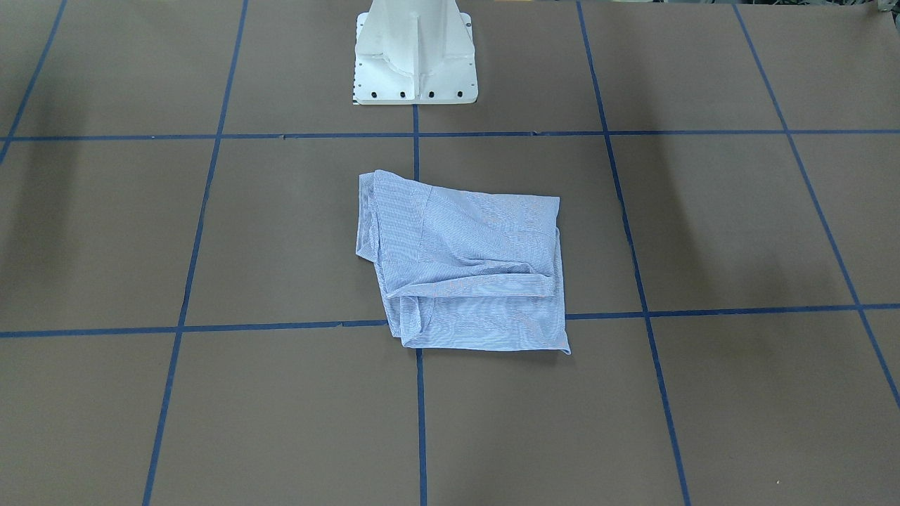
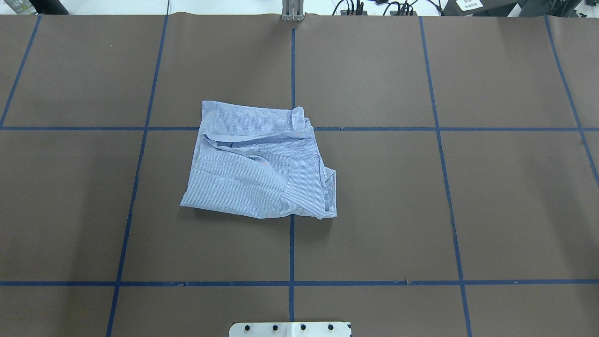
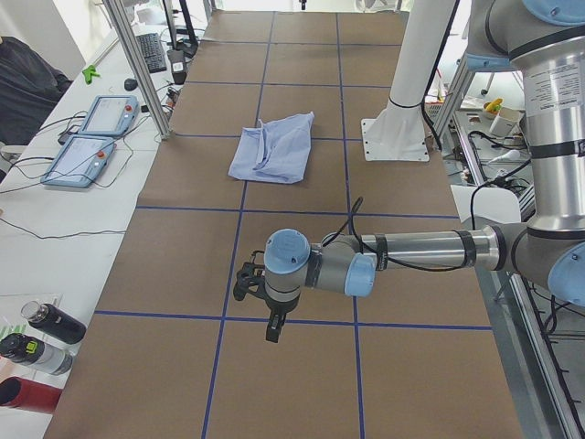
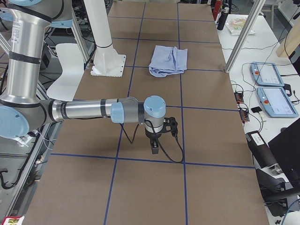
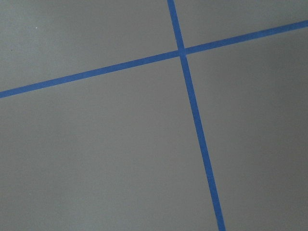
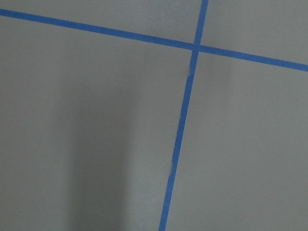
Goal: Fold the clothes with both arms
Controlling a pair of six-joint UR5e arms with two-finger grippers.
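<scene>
Opening of left tool [image 3: 271, 326] and right tool [image 4: 155, 147] unclear.

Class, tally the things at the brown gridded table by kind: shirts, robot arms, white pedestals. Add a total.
shirt: 1
robot arms: 2 (left arm, right arm)
white pedestal: 1
total: 4

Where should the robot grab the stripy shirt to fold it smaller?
Probably by the two corners of the shirt on the robot's left, pinched from straight above. It lies flat on the table, and that edge is straight and thin; the opposite side is bunched.
</scene>
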